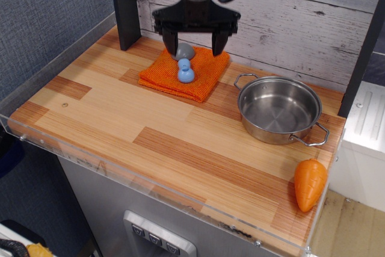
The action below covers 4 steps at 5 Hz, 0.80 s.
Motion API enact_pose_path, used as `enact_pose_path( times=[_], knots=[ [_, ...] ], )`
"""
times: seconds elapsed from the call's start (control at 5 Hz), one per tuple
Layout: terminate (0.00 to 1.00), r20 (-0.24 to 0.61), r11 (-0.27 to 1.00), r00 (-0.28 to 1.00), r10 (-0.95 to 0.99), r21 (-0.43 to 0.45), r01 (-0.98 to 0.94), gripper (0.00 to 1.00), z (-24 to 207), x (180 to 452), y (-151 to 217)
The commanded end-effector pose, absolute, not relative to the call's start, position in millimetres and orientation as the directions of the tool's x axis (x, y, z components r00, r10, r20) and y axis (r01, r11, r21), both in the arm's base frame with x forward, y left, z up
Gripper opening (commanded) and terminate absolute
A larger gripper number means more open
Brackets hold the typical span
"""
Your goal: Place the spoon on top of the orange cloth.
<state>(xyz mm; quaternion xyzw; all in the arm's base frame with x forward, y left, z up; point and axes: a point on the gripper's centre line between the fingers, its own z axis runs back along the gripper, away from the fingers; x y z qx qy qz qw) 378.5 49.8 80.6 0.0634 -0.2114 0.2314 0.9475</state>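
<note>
The spoon (184, 64) lies on the orange cloth (204, 79) at the back of the wooden counter, its grey bowl toward the wall and its light-blue knobbed handle toward the front. My gripper (194, 43) hangs open above the spoon's bowl, its two black fingers spread wide and clear of the spoon. It holds nothing.
A steel pot (280, 111) with two handles stands to the right of the cloth. An orange plastic carrot (310, 184) lies at the counter's front right corner. A dark post (124, 4) stands at the back left. The counter (120, 118) has a clear raised rim along its edges.
</note>
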Motion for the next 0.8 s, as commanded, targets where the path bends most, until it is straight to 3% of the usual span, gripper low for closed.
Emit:
enact_pose_path(
  times=[0.0, 0.4, 0.6],
  knots=[
    [0.0, 0.525, 0.892, 0.759, 0.384, 0.001, -0.452, 1.0, 121.7, 366.9, 63.2],
    [0.0, 0.525, 0.892, 0.759, 0.384, 0.001, -0.452, 1.0, 121.7, 366.9, 63.2],
    [1.0, 0.525, 0.892, 0.759, 0.384, 0.001, -0.452, 1.0, 121.7, 366.9, 63.2]
  ],
)
